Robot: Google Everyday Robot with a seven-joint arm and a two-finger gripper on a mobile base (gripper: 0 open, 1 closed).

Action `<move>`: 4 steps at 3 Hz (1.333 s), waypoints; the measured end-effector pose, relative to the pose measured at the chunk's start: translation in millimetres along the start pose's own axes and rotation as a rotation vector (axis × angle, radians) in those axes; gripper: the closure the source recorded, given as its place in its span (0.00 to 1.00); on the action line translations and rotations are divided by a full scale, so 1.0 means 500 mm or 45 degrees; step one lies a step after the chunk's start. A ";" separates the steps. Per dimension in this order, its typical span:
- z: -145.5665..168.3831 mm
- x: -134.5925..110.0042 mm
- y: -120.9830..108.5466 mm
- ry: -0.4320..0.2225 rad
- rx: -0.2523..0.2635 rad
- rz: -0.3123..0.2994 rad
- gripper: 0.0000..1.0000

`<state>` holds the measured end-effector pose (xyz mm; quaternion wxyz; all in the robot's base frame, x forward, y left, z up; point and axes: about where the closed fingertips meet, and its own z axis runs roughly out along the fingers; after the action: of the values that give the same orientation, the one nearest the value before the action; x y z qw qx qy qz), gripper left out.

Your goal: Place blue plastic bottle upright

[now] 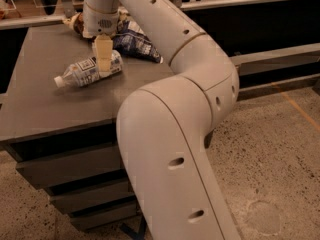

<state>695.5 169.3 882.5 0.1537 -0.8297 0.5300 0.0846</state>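
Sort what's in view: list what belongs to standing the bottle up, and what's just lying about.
Job: blue plastic bottle, lying on its side on the table; gripper, down at the bottle's base end.
Lying about: dark blue snack bag and brown snack bag, both behind the bottle near the table's far edge.

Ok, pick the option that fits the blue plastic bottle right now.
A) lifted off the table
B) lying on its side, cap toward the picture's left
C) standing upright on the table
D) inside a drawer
B: the blue plastic bottle lies on its side on the grey table, white cap toward the picture's left, with the gripper down over its base end.
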 end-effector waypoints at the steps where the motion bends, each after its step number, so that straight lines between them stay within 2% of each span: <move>1: 0.032 -0.021 -0.013 0.003 -0.028 -0.027 0.00; 3: 0.079 -0.047 -0.024 0.002 -0.073 -0.057 0.00; 4: 0.087 -0.055 -0.026 0.014 -0.083 -0.077 0.18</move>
<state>696.5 213.0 852.1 0.1262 -0.8504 0.5023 0.0928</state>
